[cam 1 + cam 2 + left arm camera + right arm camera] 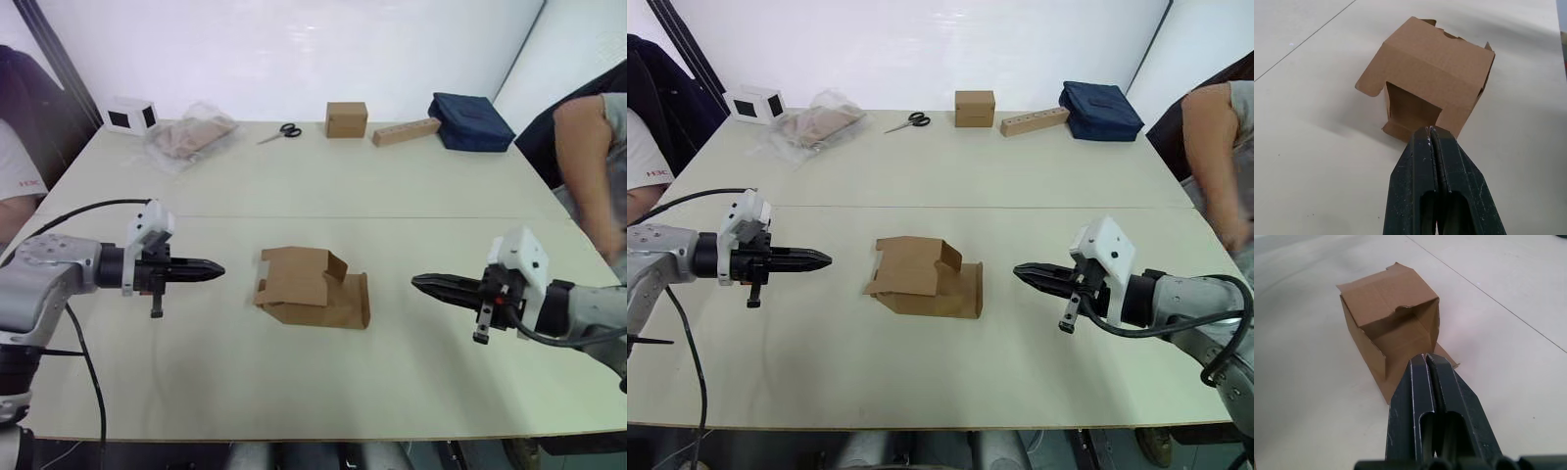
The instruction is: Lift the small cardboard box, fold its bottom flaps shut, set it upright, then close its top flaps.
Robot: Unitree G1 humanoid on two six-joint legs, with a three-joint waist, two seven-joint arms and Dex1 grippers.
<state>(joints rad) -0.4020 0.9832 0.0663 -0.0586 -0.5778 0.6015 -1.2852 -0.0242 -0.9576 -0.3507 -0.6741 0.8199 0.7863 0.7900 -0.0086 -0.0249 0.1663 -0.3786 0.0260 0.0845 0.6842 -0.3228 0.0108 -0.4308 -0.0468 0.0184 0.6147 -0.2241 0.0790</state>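
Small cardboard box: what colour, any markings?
Plain brown, unmarked small cardboard box; the left wrist view shows it best.

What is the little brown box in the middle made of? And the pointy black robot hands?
The small cardboard box looks like plain brown corrugated cardboard, matte: faint ribbing shows on its sides, and its flaps bend at creases. The left hand and right hand look like hard black plastic or coated metal; their slight sheen and small scuffs fit either, so I cannot be sure.

Only small red lettering on a person's white sleeve (641, 162) shows, too small to read.
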